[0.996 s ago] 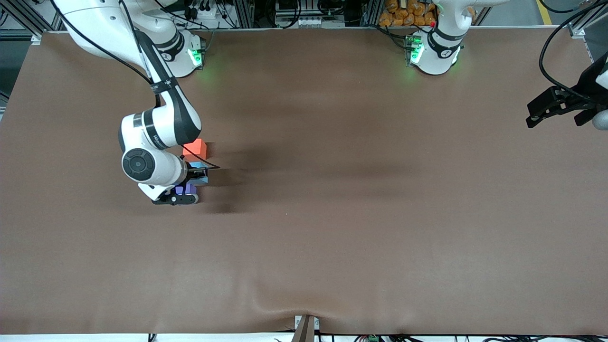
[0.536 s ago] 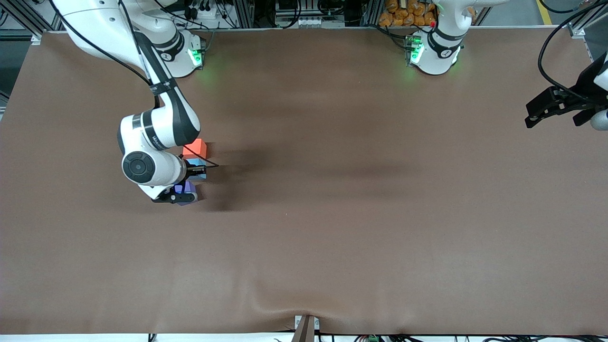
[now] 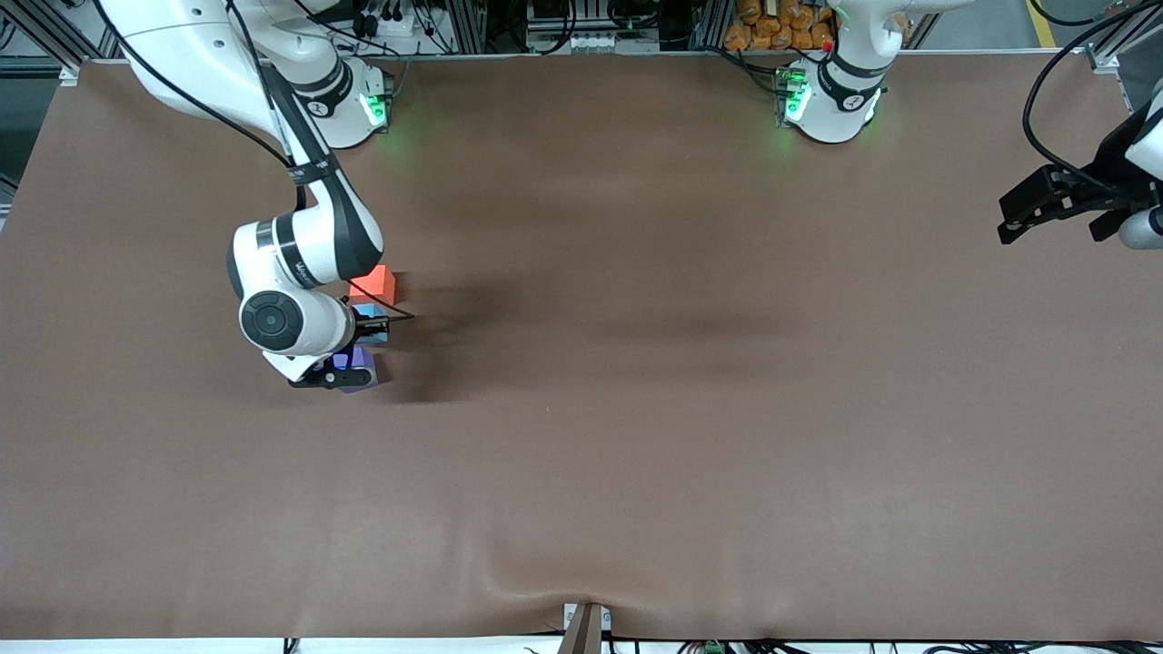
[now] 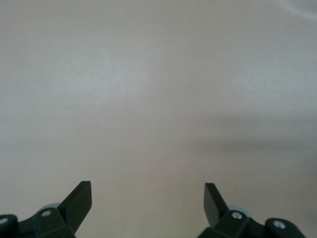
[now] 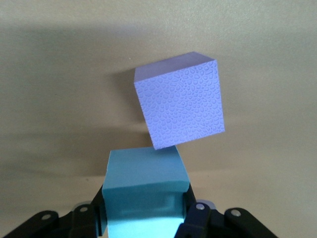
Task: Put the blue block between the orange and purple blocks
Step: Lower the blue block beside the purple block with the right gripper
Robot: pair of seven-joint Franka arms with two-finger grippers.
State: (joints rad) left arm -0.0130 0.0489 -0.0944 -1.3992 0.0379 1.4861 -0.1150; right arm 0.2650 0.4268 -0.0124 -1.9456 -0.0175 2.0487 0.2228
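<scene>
My right gripper (image 3: 372,325) is shut on the light sky-blue block (image 3: 367,312) and holds it low over the table, between the orange block (image 3: 376,282) and the purple block (image 3: 356,361). In the right wrist view the blue block (image 5: 143,176) sits between the gripper's (image 5: 143,206) fingers. The purple block (image 5: 181,106) lies just past it, turned at an angle; I cannot tell whether the two touch. The orange block is out of that view. My left gripper (image 3: 1054,218) waits open and empty above the left arm's end of the table. In the left wrist view the gripper (image 4: 147,196) has only bare cloth under it.
A brown cloth (image 3: 636,436) covers the whole table. The right arm's wrist (image 3: 277,322) hangs over the blocks and hides part of the purple one. The table's edge nearer the front camera has a small clamp (image 3: 586,627).
My right gripper has shifted the blue block a little toward the orange block and the right arm's end. The left gripper has drifted slightly.
</scene>
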